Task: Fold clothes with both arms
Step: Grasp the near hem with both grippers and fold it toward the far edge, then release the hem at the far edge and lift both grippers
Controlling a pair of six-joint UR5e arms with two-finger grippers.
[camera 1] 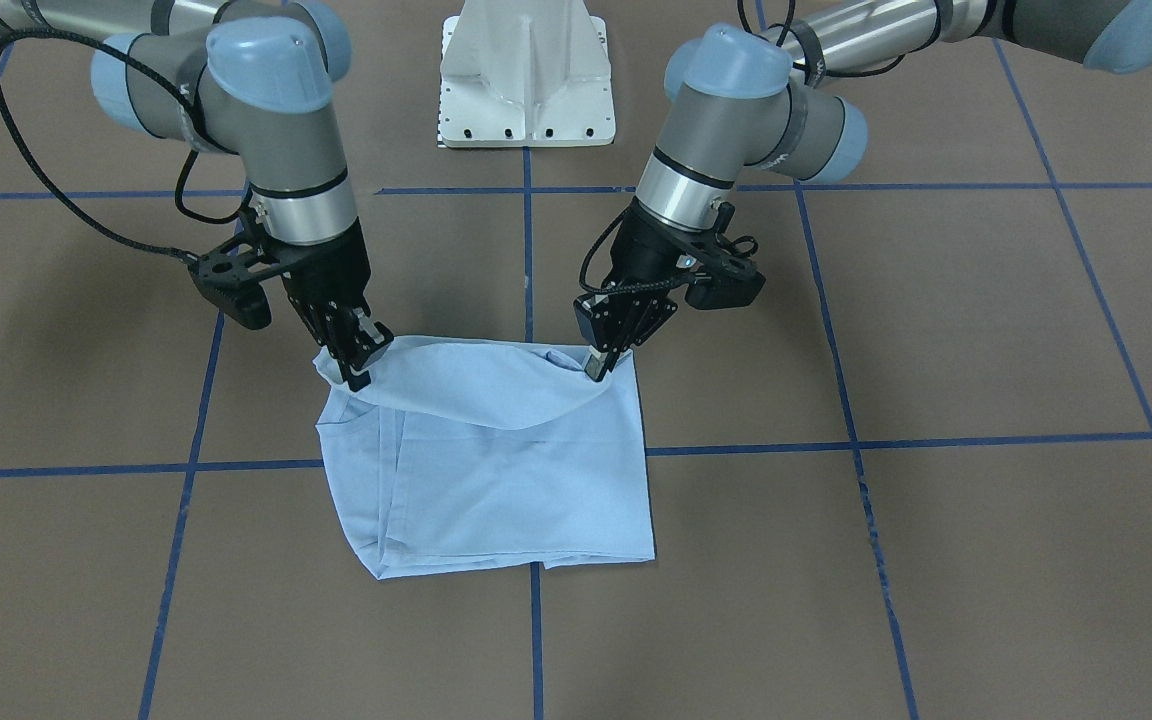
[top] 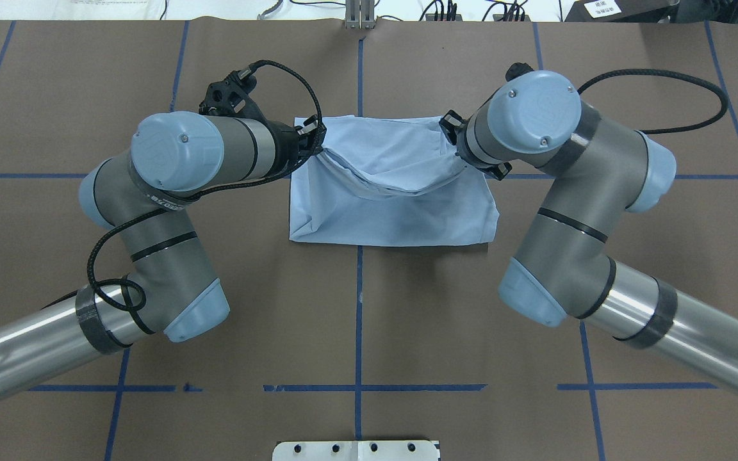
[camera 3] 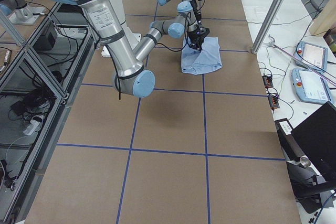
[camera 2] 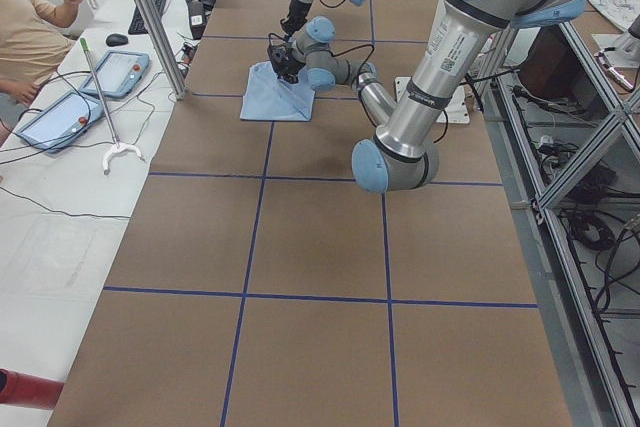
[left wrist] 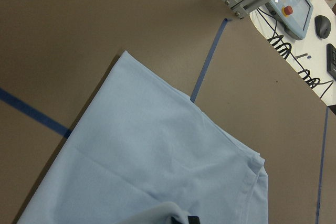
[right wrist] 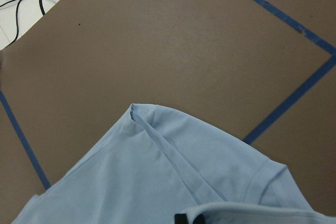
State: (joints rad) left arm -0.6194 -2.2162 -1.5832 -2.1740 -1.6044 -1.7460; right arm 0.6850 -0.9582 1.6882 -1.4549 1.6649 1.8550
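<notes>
The light blue T-shirt [camera 1: 496, 480] lies folded into a rough rectangle near the middle of the brown table; its print, collar and tag are hidden. My left gripper [camera 1: 599, 366] is shut on one corner of the shirt's edge nearest the robot. My right gripper [camera 1: 356, 372] is shut on the other corner. Both corners are lifted a little and the cloth sags between them. In the overhead view the shirt [top: 394, 211] lies between my left gripper [top: 315, 143] and my right gripper [top: 453, 145]. The wrist views show the cloth [left wrist: 152, 171] [right wrist: 168, 182] just under the fingertips.
The white pedestal base [camera 1: 526, 80] stands behind the shirt. Blue tape lines [camera 1: 936, 440] grid the table. An aluminium post [camera 2: 150, 17], touch pendants [camera 2: 120, 72] and an operator [camera 2: 30, 37] are at the far side edge.
</notes>
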